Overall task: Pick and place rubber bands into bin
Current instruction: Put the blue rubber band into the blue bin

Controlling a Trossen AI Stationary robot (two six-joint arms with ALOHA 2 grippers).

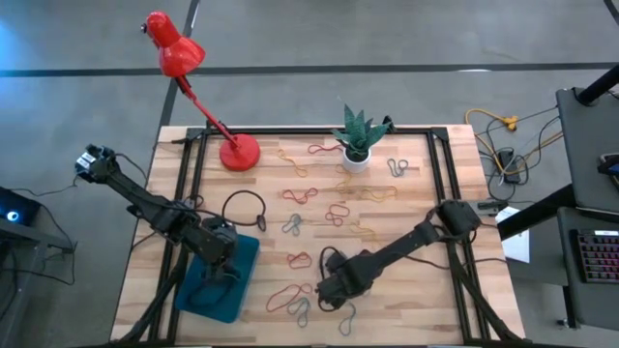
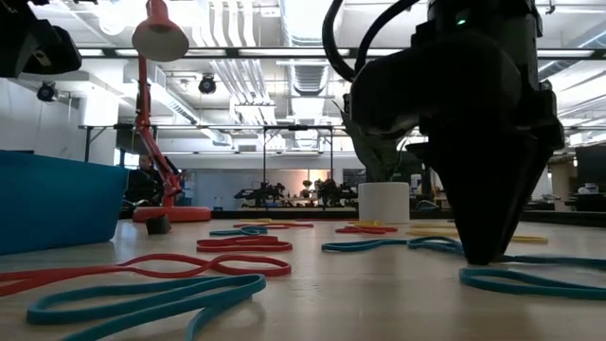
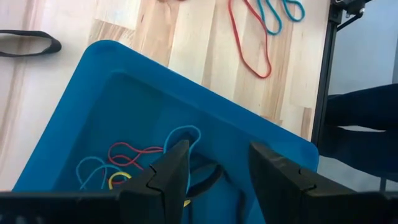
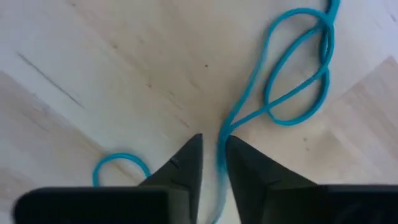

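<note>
- Currently the right gripper (image 4: 213,163) is sitting low at the table's near edge, tips on or just above the wood, closing in on a teal rubber band (image 4: 292,74).
- Right wrist view: its fingers are standing nearly together with only a narrow slot between them, and one strand of the teal band is running down into that slot. I cannot tell whether the strand is being pinched yet or is merely lying between the tips.
- Low view: the same gripper (image 2: 483,248) is coming to a point at the tabletop, with teal loops lying just beside it.
- Meanwhile the left gripper (image 3: 214,168) is hovering over the bin (image 1: 247,253) at the table's near-left, fingers apart and holding nothing.
- Several bands (image 3: 134,158) in red, teal and yellow are already lying in the bin, with a dark loop among them.
- Many rubber bands (image 1: 324,203) are lying scattered across the middle of the table, between the red lamp (image 1: 198,87), the white plant pot (image 1: 356,159) and the right arm.
- Judgement: the step in hand is the right arm's pick of the teal band; the task looks early to middling, given how many bands are lying outside the bin.
- Next move calls for a full squeeze on the thin strand, then a straight lift. The band is floppy and doubled over, so a partial pinch is risking a slip.
</note>
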